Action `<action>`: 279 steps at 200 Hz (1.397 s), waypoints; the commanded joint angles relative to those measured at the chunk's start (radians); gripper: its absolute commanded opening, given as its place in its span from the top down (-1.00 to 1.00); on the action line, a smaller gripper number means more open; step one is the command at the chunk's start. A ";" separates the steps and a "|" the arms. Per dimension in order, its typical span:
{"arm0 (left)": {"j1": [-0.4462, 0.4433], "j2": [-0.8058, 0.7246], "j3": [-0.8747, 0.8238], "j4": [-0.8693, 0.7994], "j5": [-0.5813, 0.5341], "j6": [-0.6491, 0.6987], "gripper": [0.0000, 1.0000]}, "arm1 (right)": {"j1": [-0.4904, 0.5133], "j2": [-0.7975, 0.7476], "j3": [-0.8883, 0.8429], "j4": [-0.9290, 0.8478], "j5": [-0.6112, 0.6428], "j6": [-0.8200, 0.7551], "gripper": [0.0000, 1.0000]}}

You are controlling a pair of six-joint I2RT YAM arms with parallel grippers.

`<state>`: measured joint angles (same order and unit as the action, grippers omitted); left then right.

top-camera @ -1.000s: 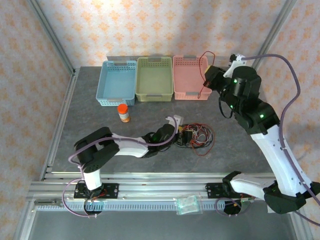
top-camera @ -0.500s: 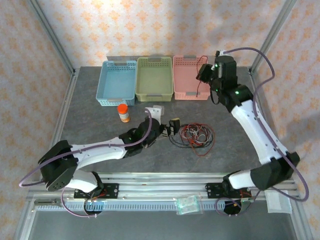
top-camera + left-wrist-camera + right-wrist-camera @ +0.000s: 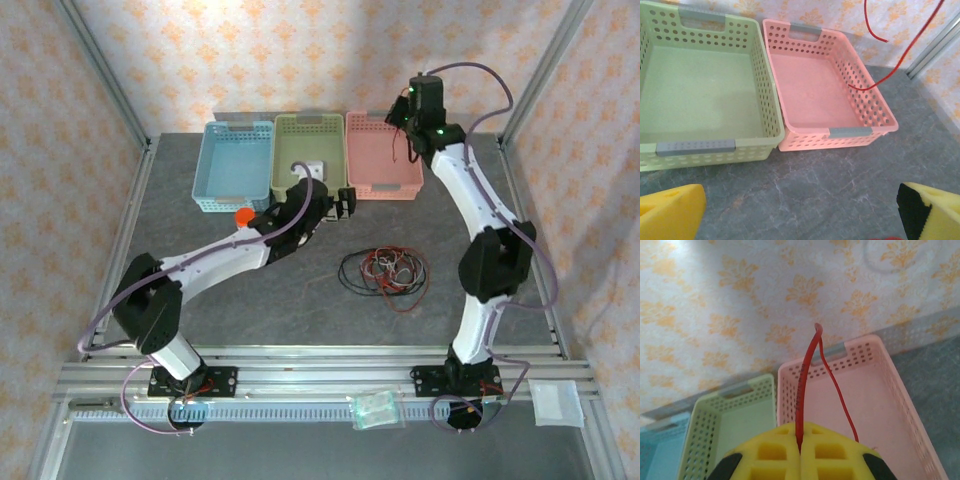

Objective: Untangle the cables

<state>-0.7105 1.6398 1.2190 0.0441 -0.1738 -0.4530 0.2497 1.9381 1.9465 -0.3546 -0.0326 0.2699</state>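
Observation:
A tangle of dark red and black cables [image 3: 385, 272] lies on the grey table [image 3: 200, 250] right of centre. One red cable [image 3: 807, 375] is pinched between the yellow pads of my right gripper [image 3: 800, 450], which is raised over the pink basket [image 3: 875, 405]. In the top view that gripper [image 3: 402, 115] is above the basket's back edge, with the red cable [image 3: 409, 148] dangling into it. My left gripper [image 3: 345, 203] hovers in front of the green basket [image 3: 309, 150], away from the tangle. Its fingers [image 3: 670, 212] are spread wide with bare table between them, and the hanging red cable [image 3: 905, 50] shows ahead.
Blue basket [image 3: 235, 160], green basket [image 3: 700, 95] and pink basket [image 3: 825, 95] stand in a row at the back. An orange bottle [image 3: 243, 214] peeks out beside the left arm. A plastic packet [image 3: 376, 410] lies on the front rail.
My left gripper moved from the tangle back toward the baskets. My right gripper moved lower and further back over the pink basket, carrying the red cable.

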 commanded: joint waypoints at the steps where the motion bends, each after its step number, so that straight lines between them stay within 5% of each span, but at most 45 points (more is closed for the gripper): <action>1: 0.025 0.058 0.118 -0.126 0.028 -0.004 -0.99 | 0.000 0.100 0.120 -0.039 0.078 -0.037 1.00; 76: 0.090 0.078 0.078 0.009 0.198 0.025 -0.99 | 0.000 0.367 0.337 -0.175 0.286 -0.061 0.99; 143: 0.106 0.055 -0.018 0.054 0.258 0.014 -0.99 | 0.002 0.472 0.363 -0.173 -0.054 -0.098 0.46; 196: 0.105 0.064 -0.042 0.070 0.269 -0.005 -0.92 | 0.002 0.427 0.374 -0.207 -0.099 -0.099 0.29; 216: 0.090 0.060 -0.058 0.053 0.257 -0.008 -0.90 | 0.006 0.341 0.276 -0.199 -0.109 -0.088 0.32; 279: -0.055 0.004 -0.197 0.016 0.140 -0.045 -0.75 | 0.070 -0.121 -0.402 -0.028 -0.060 -0.010 0.33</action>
<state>-0.7208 1.6962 1.0725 0.0845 0.0246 -0.4625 0.2890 1.9743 1.6985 -0.4538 -0.1268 0.2104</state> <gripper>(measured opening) 0.892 0.336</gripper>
